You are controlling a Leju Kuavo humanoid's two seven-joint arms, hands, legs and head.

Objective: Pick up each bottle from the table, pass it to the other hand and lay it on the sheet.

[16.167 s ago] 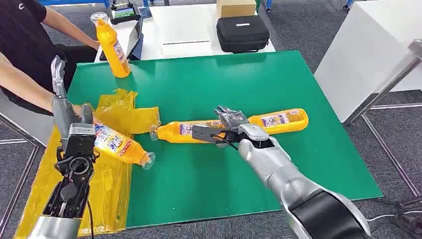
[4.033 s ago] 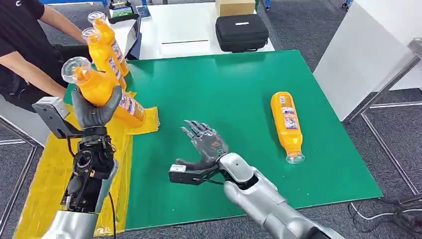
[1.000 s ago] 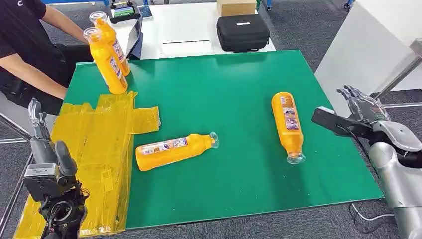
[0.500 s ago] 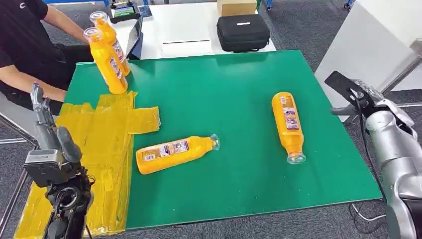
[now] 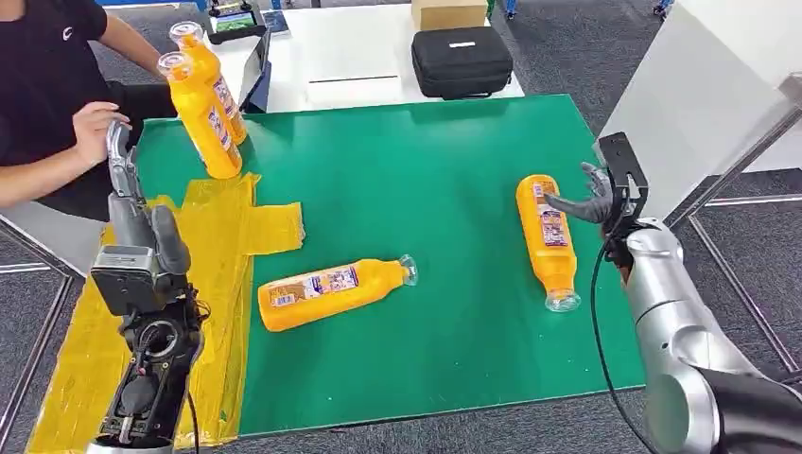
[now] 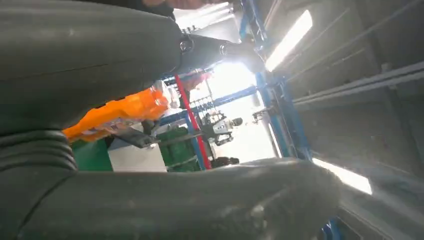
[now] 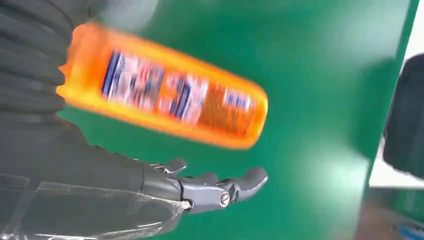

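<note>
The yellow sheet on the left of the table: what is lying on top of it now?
No bottle lies on the yellow sheet. The left hand and its arm rise in front of it and cover a strip. The two upright bottles stand at its far end; whether either touches it cannot be told.

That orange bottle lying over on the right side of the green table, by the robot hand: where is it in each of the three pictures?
Head view: bottle lying near the mat's right edge, beside the right robot hand.
Right wrist view: blurred bottle just beyond the fingers.
Left wrist view: not in it.
Shared landmark: the green mat.
</note>
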